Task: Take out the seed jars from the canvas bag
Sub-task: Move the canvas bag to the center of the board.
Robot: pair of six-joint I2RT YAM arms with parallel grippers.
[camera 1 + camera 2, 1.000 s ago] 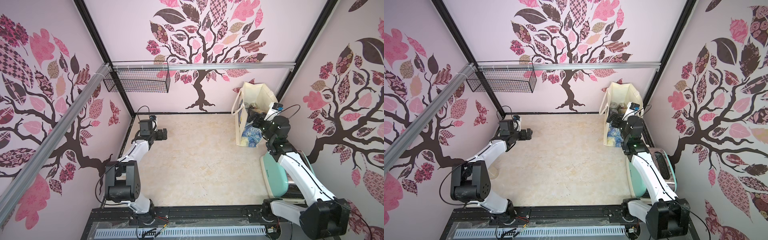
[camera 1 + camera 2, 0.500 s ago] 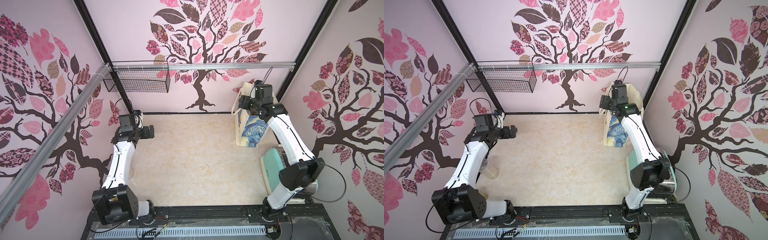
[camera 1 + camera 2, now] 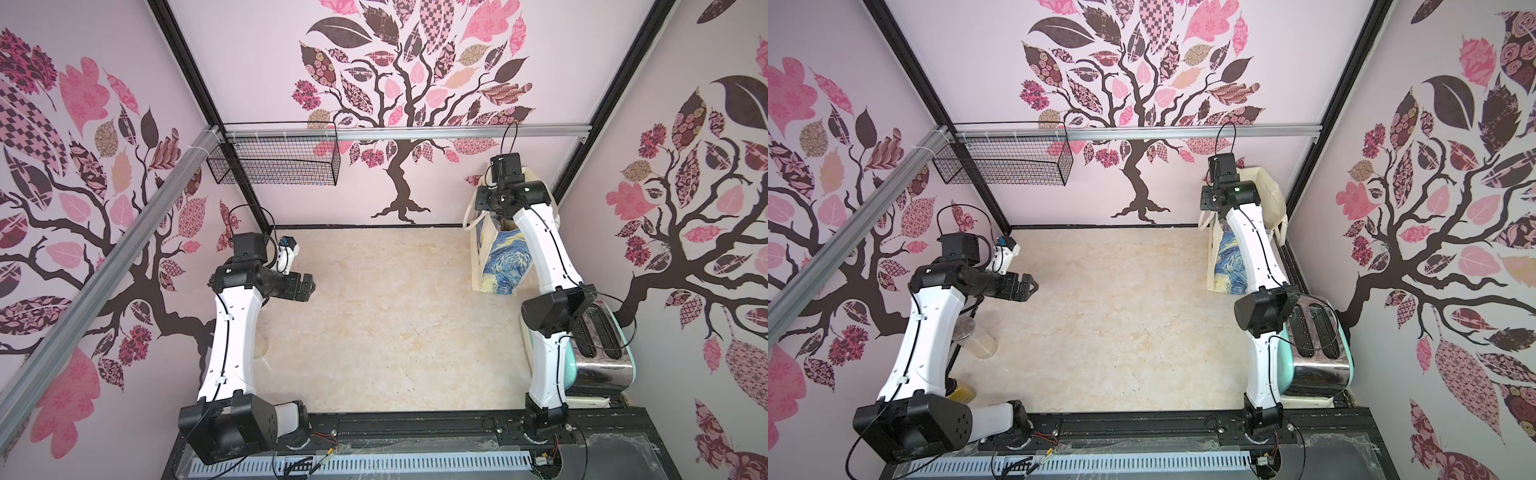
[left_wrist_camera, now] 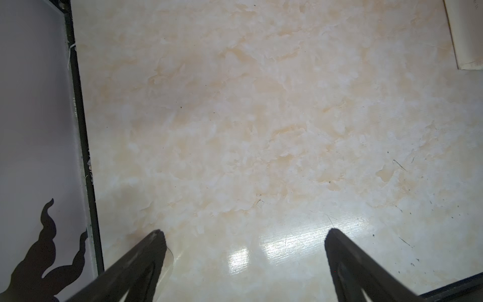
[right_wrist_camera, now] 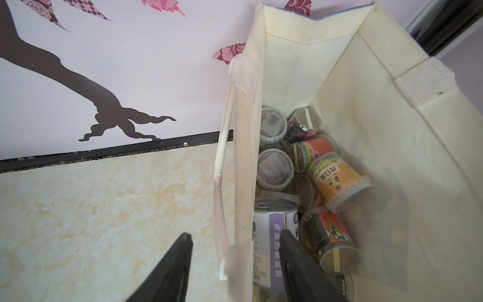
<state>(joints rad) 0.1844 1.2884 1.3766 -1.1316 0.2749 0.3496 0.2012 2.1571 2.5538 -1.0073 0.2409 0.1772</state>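
I'm looking down on the marbled worktop [image 3: 374, 316] filling the middle of both top views, with the canvas bag [image 3: 505, 259] standing upright at their upper right, by the back wall. My right pincer [image 5: 235, 236] sits at the bag's mouth with its fingers apart, one outside the near cloth wall and one inside. The left pincer [image 4: 244, 232] hangs spread wide over the worktop at middle left. The seed jars [image 5: 337, 180] lie heaped in the bottom of the bag, right of centre in the right wrist view.
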